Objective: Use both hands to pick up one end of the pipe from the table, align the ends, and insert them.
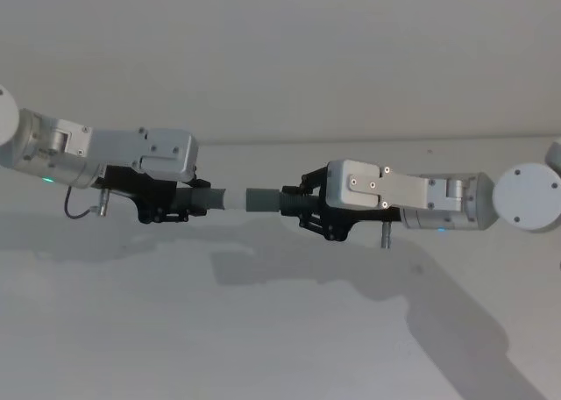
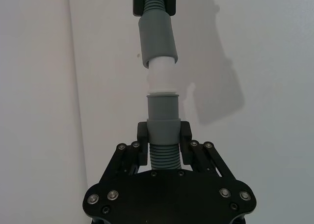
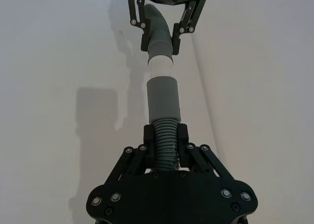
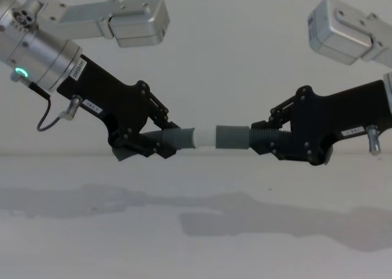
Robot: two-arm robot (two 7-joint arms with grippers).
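Table [image 4: 196,248]: nearest the chest camera, across the bottom of the frame; bare white, carrying only shadows.
Left gripper [image 4: 160,142]: left of centre in the chest view, lifted off the table; my fingers pinch the smooth collar of the white-tipped pipe piece [image 4: 179,138].
Right gripper [image 4: 264,139]: right of centre, at the same height; my fingers pinch the ribs of the open-mouthed pipe piece [image 4: 233,136].
White tip [image 2: 162,76]: middle of the left wrist frame; its far end sits inside the grey mouth [image 2: 158,40], a band of white exposed.
Hidden: the right piece's rear is covered by my fingers and palm; depth of insertion cannot be seen.
Cut off: both arms run out of the frame sides.
Wall [image 4: 233,59]: farthest, pale grey, upper half.
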